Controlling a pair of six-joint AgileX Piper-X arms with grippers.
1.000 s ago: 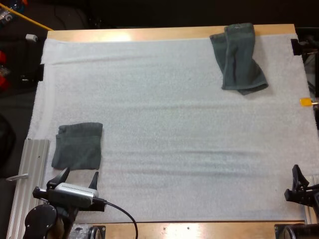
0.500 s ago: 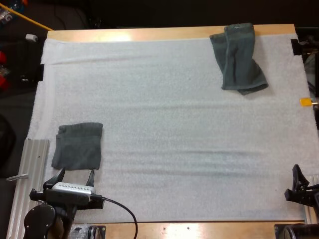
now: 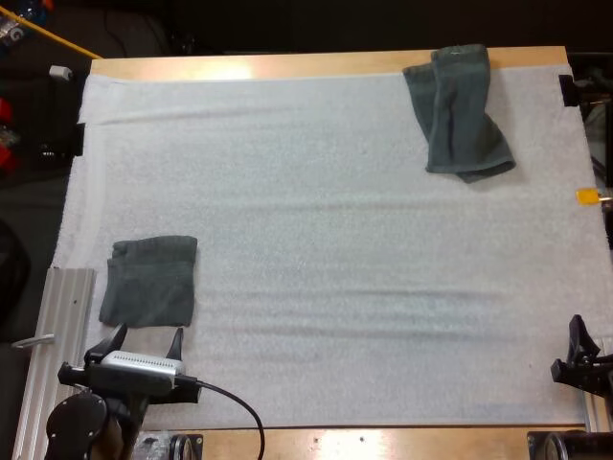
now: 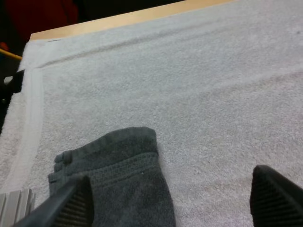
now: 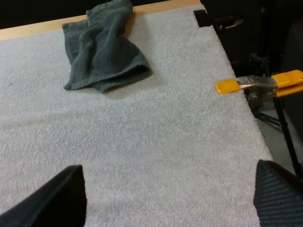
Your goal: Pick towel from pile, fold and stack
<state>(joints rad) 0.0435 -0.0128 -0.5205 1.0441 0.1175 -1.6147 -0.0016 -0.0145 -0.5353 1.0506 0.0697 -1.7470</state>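
A folded dark grey-green towel [image 3: 148, 281] lies flat near the mat's near left corner. My left gripper [image 3: 147, 337] sits just behind its near edge, open, with nothing between the fingers. In the left wrist view the folded towel [image 4: 118, 179] lies close ahead of my left gripper [image 4: 173, 191], partly beside one finger. A crumpled towel [image 3: 457, 110] lies at the far right of the mat. My right gripper [image 3: 584, 347] rests at the near right edge, open and empty. From the right wrist, the crumpled towel [image 5: 102, 49] lies far ahead of my right gripper [image 5: 168, 189].
The white mat [image 3: 316, 220] covers the wooden table. An aluminium rail [image 3: 53, 335] runs along the near left edge. An orange clamp [image 5: 265, 82] and a black clip [image 5: 202, 18] sit at the mat's right side. Bare mat stretches between the two towels.
My left gripper has hardly moved, its fingers as far apart as before. My right gripper has slid slightly to the right. Both towels are unmoved.
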